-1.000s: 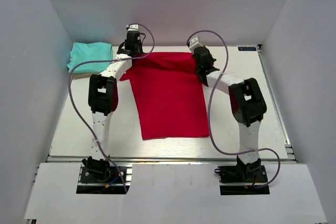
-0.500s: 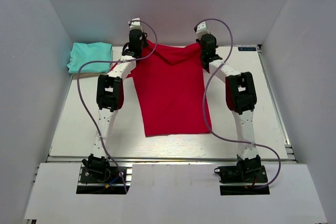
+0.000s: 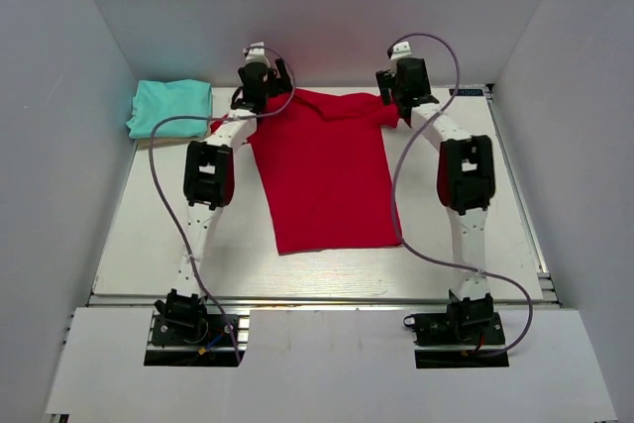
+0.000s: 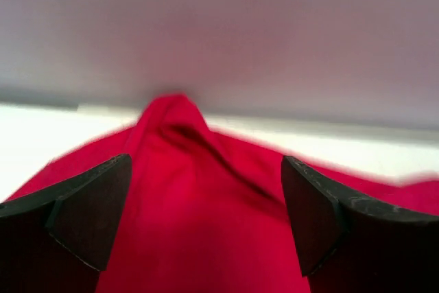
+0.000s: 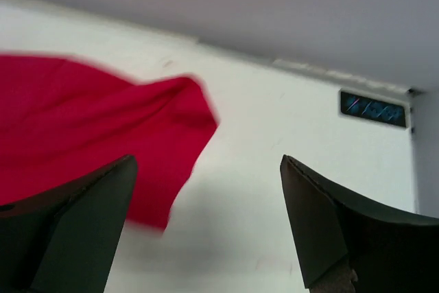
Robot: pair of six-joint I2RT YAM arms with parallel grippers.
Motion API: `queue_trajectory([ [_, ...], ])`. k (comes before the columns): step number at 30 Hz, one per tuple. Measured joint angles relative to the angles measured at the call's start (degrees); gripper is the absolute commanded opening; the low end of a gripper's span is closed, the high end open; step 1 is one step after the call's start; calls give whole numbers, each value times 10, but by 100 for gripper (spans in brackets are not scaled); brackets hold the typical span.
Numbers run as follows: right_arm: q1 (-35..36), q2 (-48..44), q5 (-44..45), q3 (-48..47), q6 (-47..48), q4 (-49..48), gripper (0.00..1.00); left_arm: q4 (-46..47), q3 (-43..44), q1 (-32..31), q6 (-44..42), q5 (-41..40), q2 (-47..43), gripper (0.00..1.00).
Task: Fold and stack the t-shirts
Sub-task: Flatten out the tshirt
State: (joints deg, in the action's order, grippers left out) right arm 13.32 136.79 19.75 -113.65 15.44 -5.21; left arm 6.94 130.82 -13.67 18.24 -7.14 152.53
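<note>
The red t-shirt [image 3: 322, 175] lies spread flat in the middle of the table, its far edge near the back wall. My left gripper [image 3: 264, 76] hovers open over the shirt's far left corner. In the left wrist view, red cloth [image 4: 199, 197] lies below the wide-apart fingers [image 4: 89, 211] and nothing is pinched. My right gripper [image 3: 404, 81] stands open at the far right corner. There the shirt's corner [image 5: 103, 128] reaches into the left part of the gap, with bare table beside it. The teal t-shirt [image 3: 168, 106] sits folded at the far left.
White enclosure walls [image 3: 327, 17] close in the back and both sides. A small blue label [image 5: 374, 109] marks the table's far right edge. Light purple cables [image 3: 158, 175] loop beside each arm. The table's front rail [image 3: 317, 296] runs in front of the shirt's hem.
Both grippers went from shut on the red shirt's far corners to open, and the cloth dropped. Both arms reached further toward the back wall and pulled the shirt's far edge straighter.
</note>
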Motion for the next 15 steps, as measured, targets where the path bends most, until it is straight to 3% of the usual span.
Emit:
queue_trajectory([
  [4, 12, -193, -81, 162, -78, 93, 90, -75, -120, -1, -8, 40, -143, 100],
  [9, 46, -391, -162, 336, -142, 112, 90, -124, -344, -10, -10, 91, -386, 100],
  [15, 147, -447, -186, 474, -168, 171, 90, -165, -616, -18, 34, 111, -636, 100],
])
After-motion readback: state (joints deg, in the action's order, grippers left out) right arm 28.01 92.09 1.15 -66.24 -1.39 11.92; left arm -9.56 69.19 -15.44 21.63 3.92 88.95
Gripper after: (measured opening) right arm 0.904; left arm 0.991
